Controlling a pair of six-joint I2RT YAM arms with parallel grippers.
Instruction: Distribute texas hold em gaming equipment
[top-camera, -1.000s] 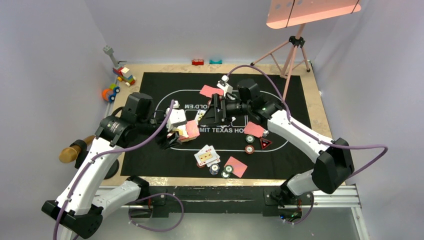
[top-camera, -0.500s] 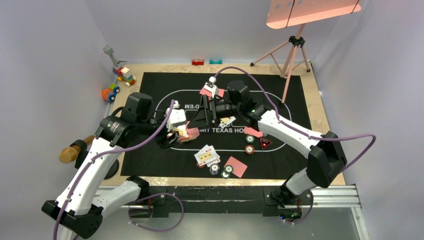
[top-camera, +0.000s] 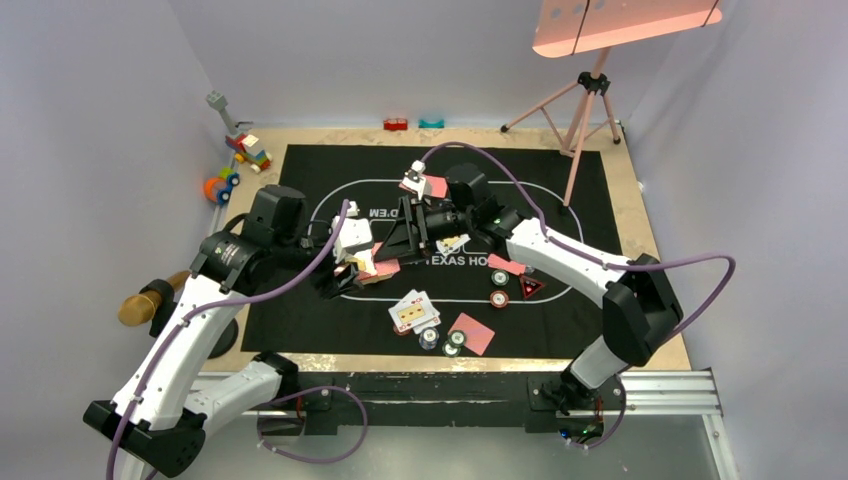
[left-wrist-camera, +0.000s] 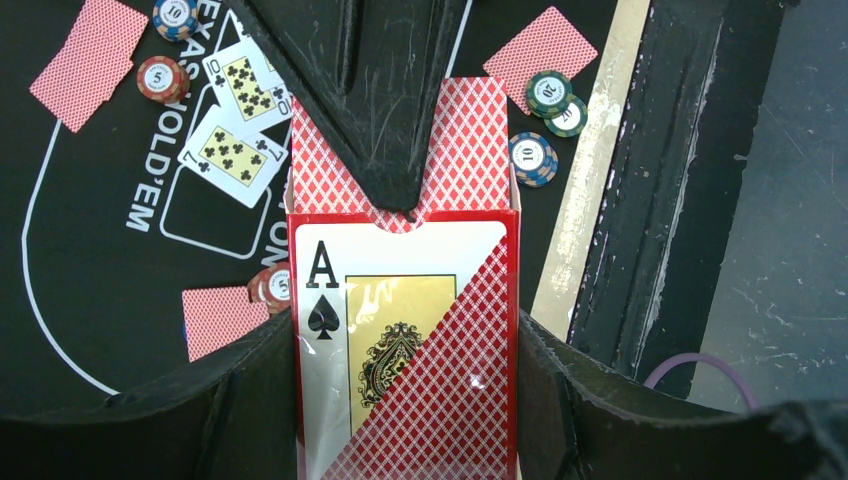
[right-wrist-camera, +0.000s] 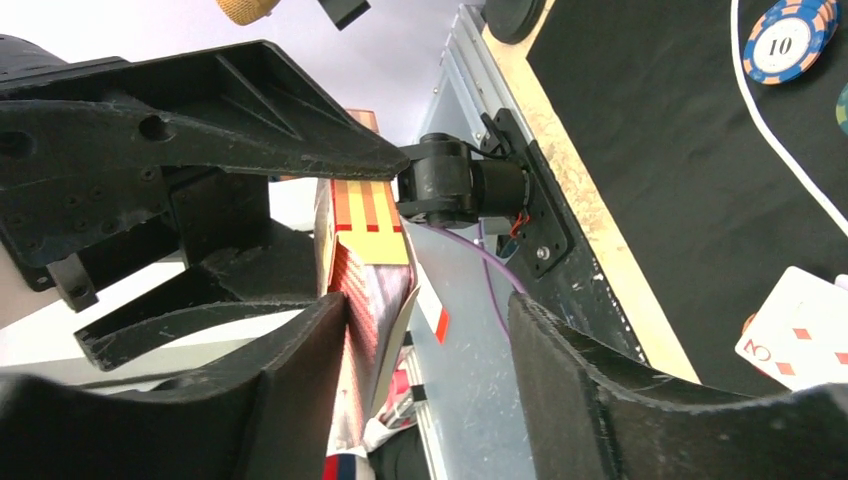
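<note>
My left gripper (top-camera: 358, 266) (left-wrist-camera: 405, 410) is shut on a red card box (left-wrist-camera: 405, 340) printed with an ace of spades. Red-backed cards (left-wrist-camera: 470, 150) stick out of its open top. My right gripper (top-camera: 392, 242) (right-wrist-camera: 430, 330) stands open around the top of those cards (right-wrist-camera: 365, 290); one finger (right-wrist-camera: 290, 400) touches them and the other stays apart. On the black mat (top-camera: 330, 320) lie face-up cards (top-camera: 413, 311), red-backed cards (top-camera: 472, 333) (top-camera: 507, 263), poker chips (top-camera: 499, 297) (top-camera: 442, 341) and a triangle marker (top-camera: 530, 287).
Colourful toy blocks (top-camera: 248, 150) (top-camera: 222, 185) lie off the mat's far left corner. Two small bricks (top-camera: 397, 124) (top-camera: 431, 123) sit by the back wall. A pink tripod (top-camera: 585, 100) stands at the back right, and a brown handle (top-camera: 150, 300) lies on the left.
My right arm has swung left from the mat's middle to the card box, and its jaws have narrowed around the protruding cards. The left arm has held still with the box.
</note>
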